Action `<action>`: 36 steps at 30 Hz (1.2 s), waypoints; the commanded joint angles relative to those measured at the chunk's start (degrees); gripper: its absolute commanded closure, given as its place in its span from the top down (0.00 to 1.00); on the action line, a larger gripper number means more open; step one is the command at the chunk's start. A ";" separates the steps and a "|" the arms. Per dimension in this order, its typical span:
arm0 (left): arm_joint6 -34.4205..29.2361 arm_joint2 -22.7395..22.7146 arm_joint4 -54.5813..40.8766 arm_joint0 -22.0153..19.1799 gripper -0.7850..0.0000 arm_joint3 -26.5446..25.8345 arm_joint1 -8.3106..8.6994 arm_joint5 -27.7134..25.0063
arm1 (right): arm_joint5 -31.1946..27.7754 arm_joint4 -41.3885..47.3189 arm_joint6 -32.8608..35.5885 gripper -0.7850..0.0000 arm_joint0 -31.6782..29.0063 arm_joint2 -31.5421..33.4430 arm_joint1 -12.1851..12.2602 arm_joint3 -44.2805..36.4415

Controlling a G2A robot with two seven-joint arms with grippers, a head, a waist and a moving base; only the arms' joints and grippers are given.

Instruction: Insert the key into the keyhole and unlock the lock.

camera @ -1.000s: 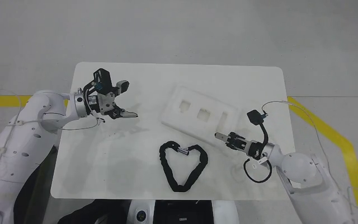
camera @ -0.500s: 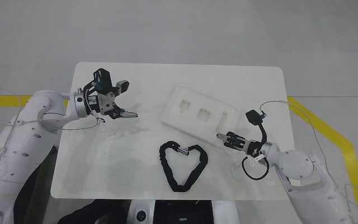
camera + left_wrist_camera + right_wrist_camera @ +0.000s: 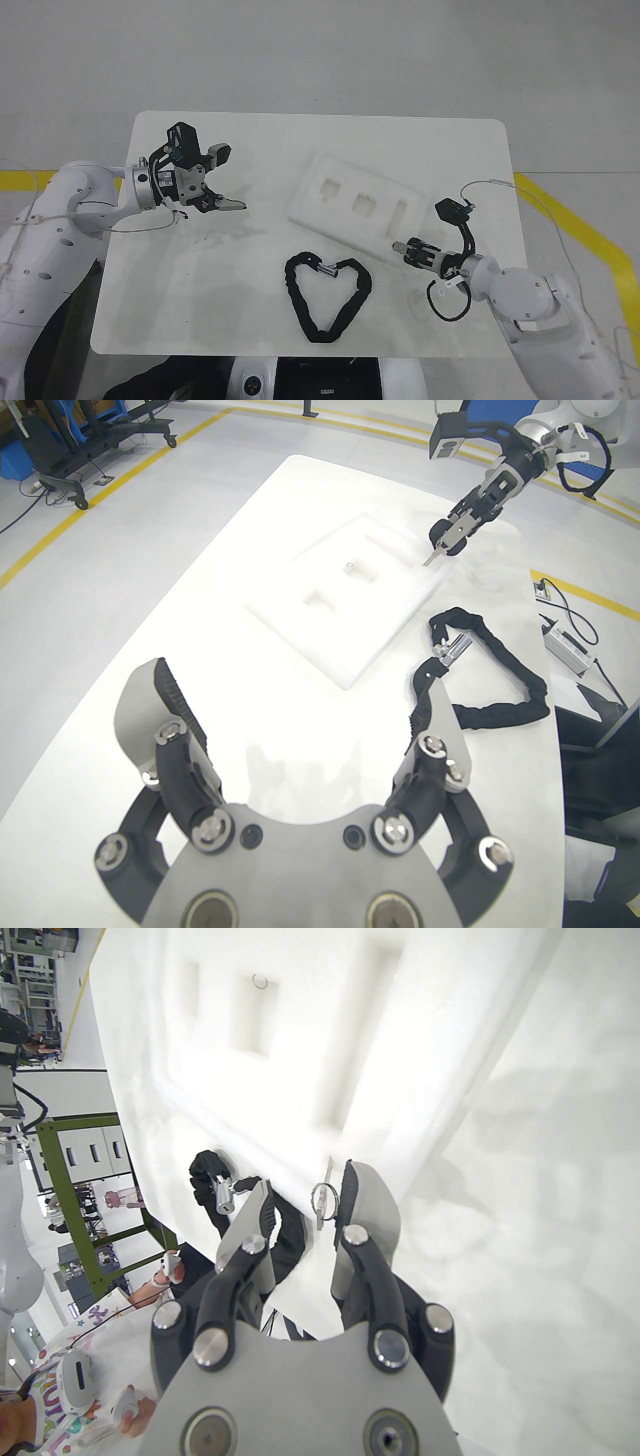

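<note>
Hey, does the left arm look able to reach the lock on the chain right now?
Probably yes. The left gripper is open, the lock lies exposed at the end of the chain, and nothing stands between them.

Glossy white arm shells (image 3: 80,195); a black cable (image 3: 430,300) loops at the right wrist. Left hand (image 3: 297,675) and right hand (image 3: 306,1188): grey metal, silver screws (image 3: 212,830), ribbed black pads (image 3: 177,700).
</note>
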 commanded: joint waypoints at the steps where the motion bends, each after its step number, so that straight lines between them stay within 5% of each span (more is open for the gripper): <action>1: 0.00 0.00 0.00 0.00 1.00 0.00 0.00 0.00 | 0.53 -0.66 0.14 0.32 -0.06 -0.05 0.05 -0.40; 15: 0.00 0.00 0.00 0.00 1.00 0.00 0.00 0.00 | 2.38 -2.70 1.50 0.00 0.36 -0.67 0.24 -0.56; 36: 0.00 0.00 0.00 0.00 1.00 0.00 0.00 0.00 | 7.53 -13.58 1.58 0.00 -3.39 1.88 1.11 -8.61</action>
